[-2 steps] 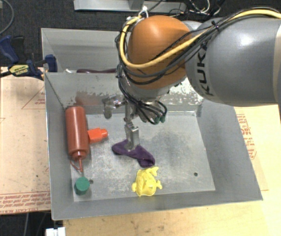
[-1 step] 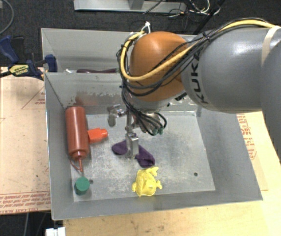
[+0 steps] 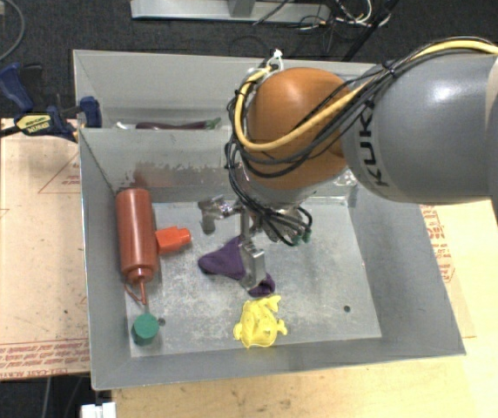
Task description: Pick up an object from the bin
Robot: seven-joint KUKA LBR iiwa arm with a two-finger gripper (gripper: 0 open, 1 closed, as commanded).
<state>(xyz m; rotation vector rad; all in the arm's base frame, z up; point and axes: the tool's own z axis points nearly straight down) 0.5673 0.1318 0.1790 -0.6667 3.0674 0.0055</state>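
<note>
My gripper [image 3: 251, 265] reaches down in the middle of the bin and meets the right part of a purple, floppy, cloth-like thing [image 3: 225, 259] lying on the bin floor. Whether the purple thing is gripped cannot be made out. Just in front of it lies a yellow crumpled toy [image 3: 259, 322]. To the left of the purple thing sits a small orange block [image 3: 172, 239].
A long red-brown squeeze bottle [image 3: 136, 232] lies along the left wall, its nozzle pointing to the front. A round green cap [image 3: 145, 328] sits by the nozzle in the front left corner. The arm's orange dome and cables hang over the bin's back middle.
</note>
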